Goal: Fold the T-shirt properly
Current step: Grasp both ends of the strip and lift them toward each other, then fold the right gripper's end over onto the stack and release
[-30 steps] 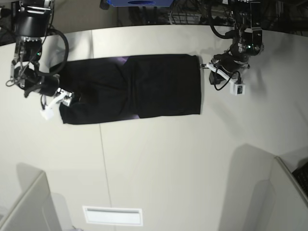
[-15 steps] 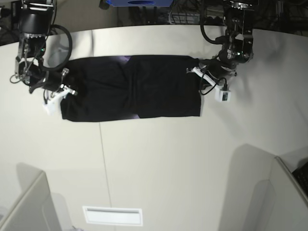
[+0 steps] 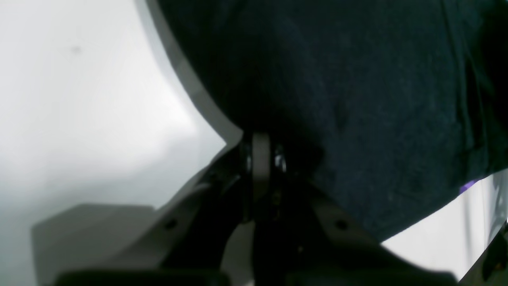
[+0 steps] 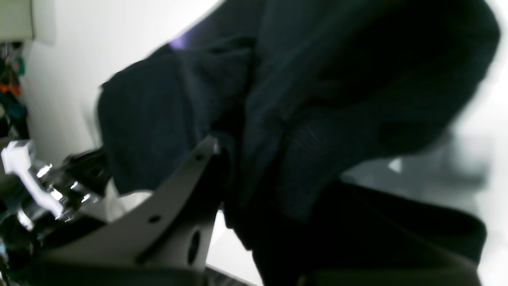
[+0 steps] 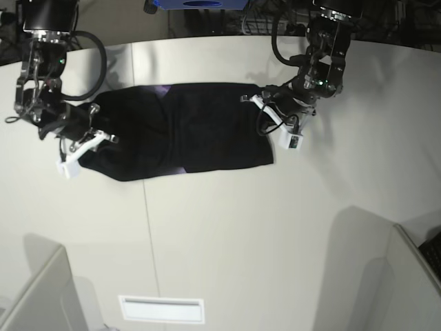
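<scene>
The black T-shirt (image 5: pixel 186 131) lies as a long folded strip across the far half of the white table (image 5: pixel 262 234); a sliver of purple print (image 5: pixel 164 87) shows at its far edge. My left gripper (image 5: pixel 265 105) is shut on the strip's right end. The left wrist view shows its fingers (image 3: pixel 260 159) pinched together at the T-shirt (image 3: pixel 357 99) hem, with the cloth raised off the table. My right gripper (image 5: pixel 95 134) holds the strip's left end. In the right wrist view the T-shirt (image 4: pixel 317 99) bunches over the shut gripper (image 4: pixel 222 159).
A white label plate (image 5: pixel 162 309) sits near the table's front edge. Grey dividers stand at the front left (image 5: pixel 41 296) and front right (image 5: pixel 406 276). A blue object (image 5: pixel 200 3) and cables lie beyond the table's far edge.
The right gripper has closed on the shirt's left end. The left gripper has carried the right end leftward and toward the front, so the strip is shorter and sags at both ends.
</scene>
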`<state>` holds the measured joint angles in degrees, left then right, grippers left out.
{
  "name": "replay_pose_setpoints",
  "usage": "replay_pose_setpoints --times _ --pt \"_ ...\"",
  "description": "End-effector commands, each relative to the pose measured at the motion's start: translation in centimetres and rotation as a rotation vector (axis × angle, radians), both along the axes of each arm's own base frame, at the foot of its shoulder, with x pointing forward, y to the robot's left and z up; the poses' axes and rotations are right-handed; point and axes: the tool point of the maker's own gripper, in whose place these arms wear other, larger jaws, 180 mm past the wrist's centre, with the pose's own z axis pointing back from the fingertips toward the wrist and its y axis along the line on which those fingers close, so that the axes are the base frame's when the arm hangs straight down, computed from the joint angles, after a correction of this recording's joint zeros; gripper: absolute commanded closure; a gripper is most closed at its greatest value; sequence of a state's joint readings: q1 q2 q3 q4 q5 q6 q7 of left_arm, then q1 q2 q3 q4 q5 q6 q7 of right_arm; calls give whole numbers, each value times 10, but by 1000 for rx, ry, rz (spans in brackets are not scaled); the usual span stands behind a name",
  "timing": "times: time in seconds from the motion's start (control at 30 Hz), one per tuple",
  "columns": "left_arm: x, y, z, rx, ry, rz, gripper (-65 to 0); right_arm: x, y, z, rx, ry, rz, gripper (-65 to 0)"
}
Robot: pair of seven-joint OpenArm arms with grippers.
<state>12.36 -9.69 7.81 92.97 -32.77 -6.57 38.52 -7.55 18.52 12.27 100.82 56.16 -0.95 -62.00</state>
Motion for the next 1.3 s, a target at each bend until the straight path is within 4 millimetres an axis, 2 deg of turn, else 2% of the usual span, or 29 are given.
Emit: replay_pose_setpoints --times 0.0,0.17,0.27,0.33,0.5,0.6,0.7,0.8,1.03,1.17,1.27 --pt "2 -4 4 -4 -9 -18 0 8 12 20 24 -64 36 0" --pt "5 -5 6 -4 -16 -18 0 2 48 34 70 -85 105 0" --pt "2 -3 4 -2 -9 -15 0 -3 62 33 111 -46 94 0" --pt "1 -3 4 -2 -6 -15 0 -8 79 32 140 -28 122 0" --pt "-1 -5 3 -3 -3 -23 0 -13 113 45 212 -36 138 0" --pt "-1 -6 3 -3 -4 -25 0 -15 130 45 242 -19 150 0" --pt "-1 -6 3 -5 -4 -24 0 -12 134 36 214 -14 143 0" --pt "-1 -7 3 -6 -4 -24 0 -4 127 30 154 -42 102 0" --pt "-1 -7 4 -6 -5 -24 0 -6 140 13 161 13 76 0" --pt "-3 -6 12 -10 -23 -22 0 -13 155 -2 164 58 109 0" --pt "0 -10 24 -18 -57 -30 0 -7 160 -9 161 38 95 0"
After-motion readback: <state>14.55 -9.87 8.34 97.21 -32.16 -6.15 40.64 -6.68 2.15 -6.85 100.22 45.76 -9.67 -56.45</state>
